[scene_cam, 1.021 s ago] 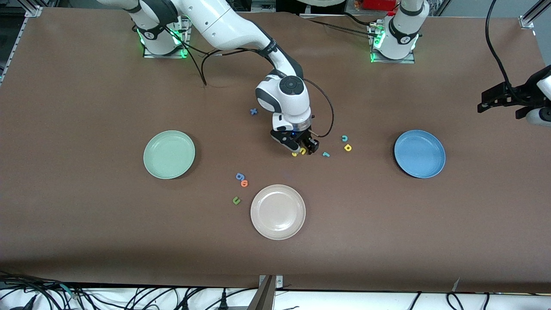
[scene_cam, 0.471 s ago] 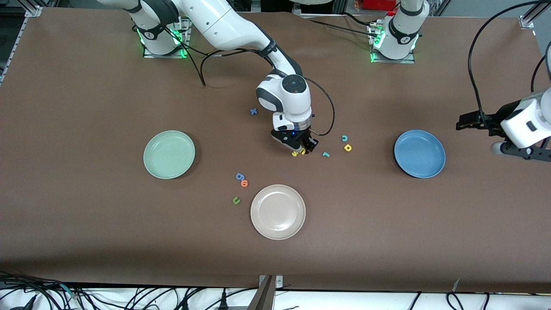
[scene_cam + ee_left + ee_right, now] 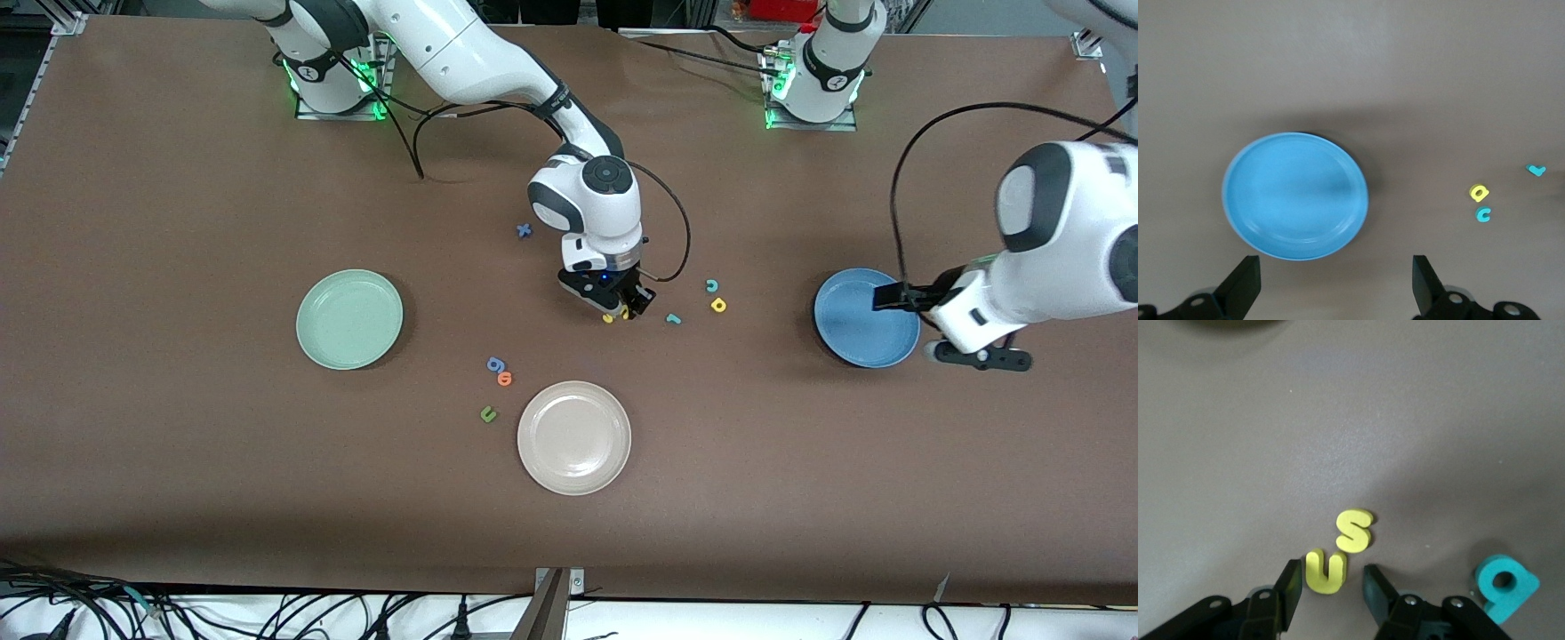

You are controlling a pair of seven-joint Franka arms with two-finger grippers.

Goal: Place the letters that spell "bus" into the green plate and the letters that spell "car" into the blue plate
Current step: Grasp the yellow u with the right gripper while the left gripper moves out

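Front view: we find the right gripper (image 3: 622,309) low at the table's middle, its fingers set down around the yellow "u" (image 3: 625,312). The yellow "s" (image 3: 609,317) lies just beside it, half hidden under the gripper body, and the teal "b" cannot be made out here. The teal "r" (image 3: 673,318), teal "c" (image 3: 711,285) and yellow "a" (image 3: 718,305) lie toward the left arm's end. The left gripper (image 3: 925,324) hangs at the edge of the blue plate (image 3: 853,333); its fingers are hard to make out from this side. The green plate (image 3: 349,319) sits toward the right arm's end and holds no letters.

Left wrist view: we see the left gripper (image 3: 1335,285) spread wide, holding nothing, with the blue plate (image 3: 1295,195) bare below it. The "a" (image 3: 1479,193), "c" (image 3: 1483,214) and "r" (image 3: 1536,170) lie well apart from the plate.

Right wrist view: the right gripper (image 3: 1331,587) stands narrowed, a finger on each side of the "u" (image 3: 1325,571); we cannot confirm that the pads press on it. The "s" (image 3: 1353,530) touches the "u" past the fingertips. The teal "b" (image 3: 1503,585) lies near one finger.
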